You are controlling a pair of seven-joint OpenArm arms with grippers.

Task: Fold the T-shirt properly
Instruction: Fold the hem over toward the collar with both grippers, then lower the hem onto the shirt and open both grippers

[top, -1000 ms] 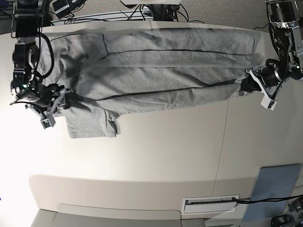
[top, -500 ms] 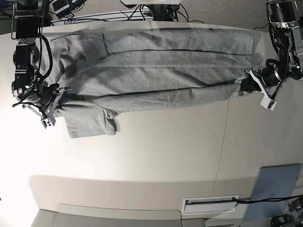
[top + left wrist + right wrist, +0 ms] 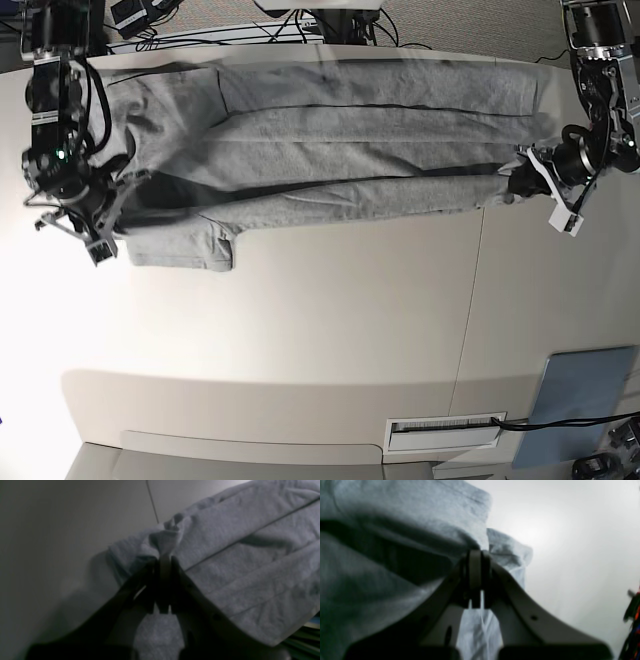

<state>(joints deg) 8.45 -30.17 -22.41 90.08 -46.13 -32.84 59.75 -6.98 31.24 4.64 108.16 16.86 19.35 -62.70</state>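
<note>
The grey T-shirt lies stretched in long folds across the far part of the white table, with a sleeve hanging toward the front at the left. In the base view my left gripper is shut on the T-shirt's right end. The left wrist view shows a bunched edge of cloth pinched between its jaws. My right gripper is shut on the T-shirt's left end, lifted a little. In the right wrist view a fold of fabric sits in its closed jaws.
A blue-grey pad lies at the front right of the table, with a white slotted plate and a cable beside it. Cables and equipment crowd the space behind the table's far edge.
My right gripper has shut on the T-shirt's left end and pulled it up and back; the hanging sleeve has drawn in with it. The left gripper holds still.
</note>
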